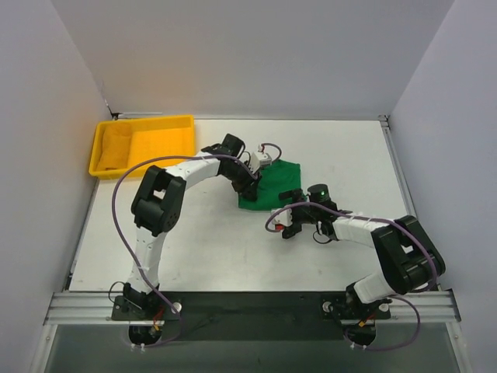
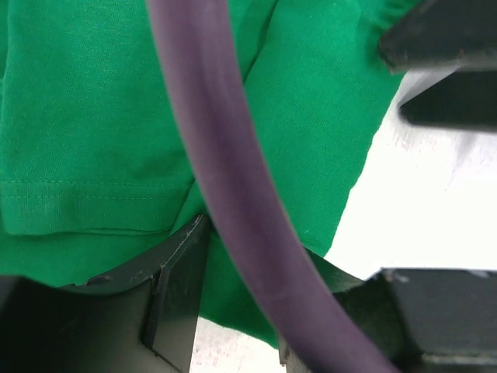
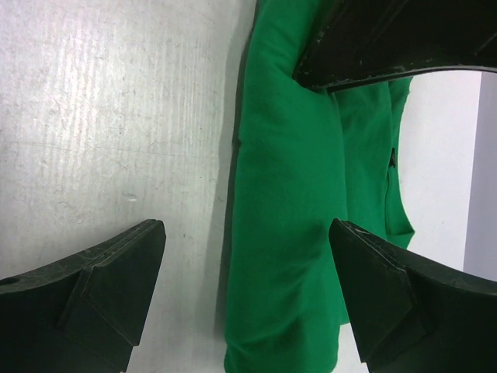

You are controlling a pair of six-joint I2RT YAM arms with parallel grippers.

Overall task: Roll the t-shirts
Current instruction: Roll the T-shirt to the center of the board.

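The green t-shirt (image 1: 273, 180) lies folded into a compact shape at the table's middle. My left gripper (image 1: 250, 185) is at its left edge. In the left wrist view the shirt (image 2: 93, 116) fills much of the frame, and its hemmed edge lies between the parted fingers of the left gripper (image 2: 241, 326). A purple cable (image 2: 210, 155) crosses that view. My right gripper (image 1: 289, 211) is at the shirt's near right edge. In the right wrist view it (image 3: 248, 264) is wide open and straddles a thick folded edge of the shirt (image 3: 287, 194), close above the table.
A yellow tray (image 1: 140, 121) holding a yellow cloth (image 1: 115, 148) stands at the back left. White walls enclose the table on three sides. The left gripper's dark body (image 3: 388, 39) shows at the top of the right wrist view.
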